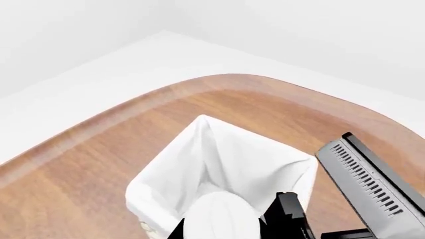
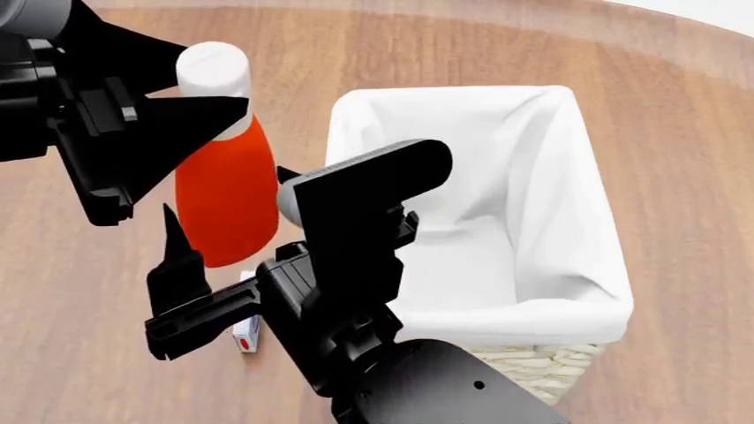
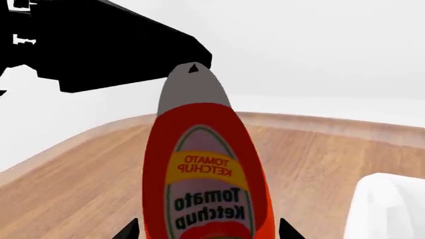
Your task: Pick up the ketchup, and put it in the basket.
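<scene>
The ketchup (image 2: 226,199) has its lower end in view between the right arm's fingers in the head view. The basket (image 2: 554,362) loses its near-left corner behind that arm. A small red-and-white thing (image 2: 246,338) on the counter (image 2: 71,353) is mostly hidden, too little showing to tell what it is.

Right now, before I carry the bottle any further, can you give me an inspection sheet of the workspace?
Surface: round-edged brown wooden table, bare wood around the items.
Job's things: orange-red plastic ketchup squeeze bottle with white cap, upright beside the basket, not in it. Cream woven wicker basket with white cloth liner, nothing visible inside.
Clutter: small red-and-white object on the table below the bottle, mostly hidden.
Grippers: right gripper flanks the bottle's lower body, apparently clamped on it. Left gripper is at the white cap; grip unclear.
Cables: nothing seen.
Surroundings: plain white background beyond the table.
</scene>
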Robot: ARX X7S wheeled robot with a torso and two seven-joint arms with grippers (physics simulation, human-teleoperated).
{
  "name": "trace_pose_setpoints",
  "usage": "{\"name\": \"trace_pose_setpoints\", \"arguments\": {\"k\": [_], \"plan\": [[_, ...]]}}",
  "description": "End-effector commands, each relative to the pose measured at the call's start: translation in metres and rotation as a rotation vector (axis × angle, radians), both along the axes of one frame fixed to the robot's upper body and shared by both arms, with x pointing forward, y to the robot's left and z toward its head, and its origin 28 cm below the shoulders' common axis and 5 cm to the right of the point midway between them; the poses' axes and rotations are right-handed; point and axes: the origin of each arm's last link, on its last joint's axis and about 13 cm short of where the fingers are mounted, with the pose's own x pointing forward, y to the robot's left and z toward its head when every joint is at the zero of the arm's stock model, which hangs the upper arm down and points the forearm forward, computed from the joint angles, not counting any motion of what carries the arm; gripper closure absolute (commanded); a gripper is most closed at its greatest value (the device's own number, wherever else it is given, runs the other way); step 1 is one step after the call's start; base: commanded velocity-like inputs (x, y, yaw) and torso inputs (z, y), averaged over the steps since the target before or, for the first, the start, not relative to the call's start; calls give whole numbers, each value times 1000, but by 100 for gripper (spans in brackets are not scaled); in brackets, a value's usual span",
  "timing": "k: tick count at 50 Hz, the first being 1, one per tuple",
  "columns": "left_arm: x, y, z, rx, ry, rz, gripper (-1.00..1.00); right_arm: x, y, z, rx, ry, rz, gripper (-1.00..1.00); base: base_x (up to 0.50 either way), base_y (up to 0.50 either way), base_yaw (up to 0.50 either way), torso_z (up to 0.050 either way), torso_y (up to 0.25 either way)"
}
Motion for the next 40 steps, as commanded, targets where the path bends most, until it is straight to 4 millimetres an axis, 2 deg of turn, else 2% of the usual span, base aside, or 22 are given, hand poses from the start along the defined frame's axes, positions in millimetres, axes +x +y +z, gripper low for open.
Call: {"name": "trace_pose_setpoints", "arguments": {"k": [1, 15, 16, 40], "plan": [[-1, 0, 3, -11, -7, -2, 100, 5, 2, -3, 9, 12, 0, -100, 0, 0, 0, 0, 0], [-1, 0, 2, -15, -7, -5, 100, 5, 4, -4, 16, 15, 6, -100, 0, 0, 0, 0, 1], [-1, 0, 1, -13, -5, -6, 100, 5, 4, -4, 17, 13, 7, 100, 0, 0, 0, 0, 0], [-2, 0, 0, -12, -4, -6, 100, 3, 4, -5, 30, 6, 14, 100, 0, 0, 0, 0, 0]]}}
